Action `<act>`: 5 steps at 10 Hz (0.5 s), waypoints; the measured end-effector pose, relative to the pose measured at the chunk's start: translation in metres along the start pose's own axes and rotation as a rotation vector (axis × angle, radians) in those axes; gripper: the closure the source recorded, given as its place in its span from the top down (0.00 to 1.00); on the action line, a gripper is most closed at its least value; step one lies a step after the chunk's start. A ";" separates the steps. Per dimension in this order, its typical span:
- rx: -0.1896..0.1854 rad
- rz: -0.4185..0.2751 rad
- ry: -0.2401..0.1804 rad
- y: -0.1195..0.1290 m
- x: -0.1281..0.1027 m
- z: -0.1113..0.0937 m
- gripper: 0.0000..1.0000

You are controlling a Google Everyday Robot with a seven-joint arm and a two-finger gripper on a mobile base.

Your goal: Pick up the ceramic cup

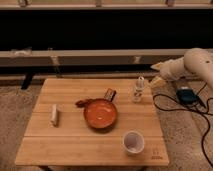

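Observation:
The ceramic cup (133, 142), small, white and handleless, stands upright near the front right corner of the wooden table (60, 145). My gripper (156, 74) hangs at the end of the white arm beyond the table's right edge, level with the back of the table and far from the cup. Its two pale fingers (156, 82) stand apart and hold nothing.
A wide orange-red bowl (100, 113) sits mid-table. A small clear bottle (138, 90) stands at the back right, close to the gripper. A dark packet (109, 94), a reddish-brown wrapper (81, 103) and a white block (54, 114) lie on the table. Cables and a blue device (186, 95) lie on the floor at right.

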 end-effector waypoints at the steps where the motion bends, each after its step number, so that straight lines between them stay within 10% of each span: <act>1: -0.012 -0.033 0.016 0.020 0.006 -0.009 0.70; 5: -0.078 -0.193 0.055 0.113 0.018 -0.041 0.70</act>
